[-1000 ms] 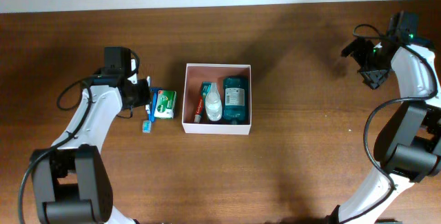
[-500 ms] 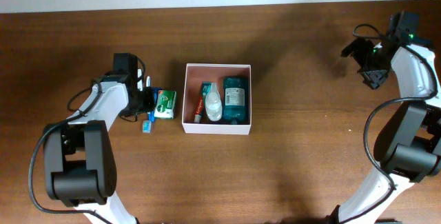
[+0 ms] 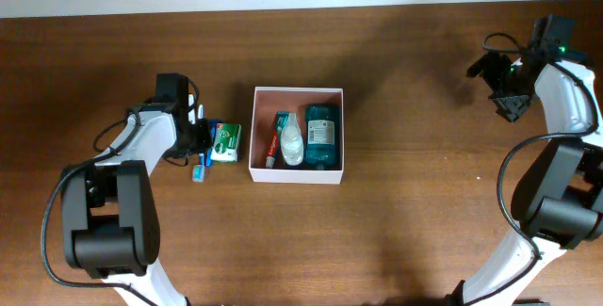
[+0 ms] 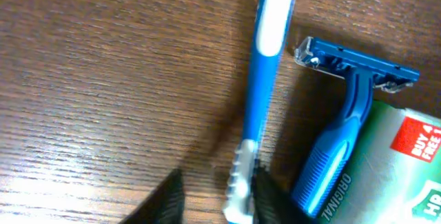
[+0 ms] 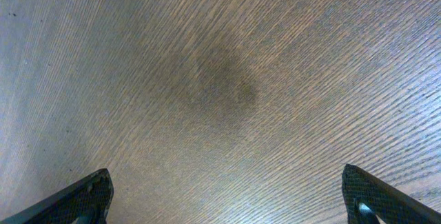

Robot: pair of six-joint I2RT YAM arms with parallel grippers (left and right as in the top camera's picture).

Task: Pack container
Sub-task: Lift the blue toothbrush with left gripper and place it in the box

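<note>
As the fingers (image 4: 164,202) of the left gripper (image 4: 216,186) sit partly open astride the middle of the toothbrush (image 4: 266,79), they should close squarely, clear of the razor (image 4: 348,117) beside it; the container (image 3: 297,176) lies near, past the green carton (image 4: 400,182); the right gripper (image 5: 227,196) gapes empty

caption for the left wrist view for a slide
Left claw open astride the toothbrush's middle, beside a blue razor and green carton, on the wooden table.
</note>
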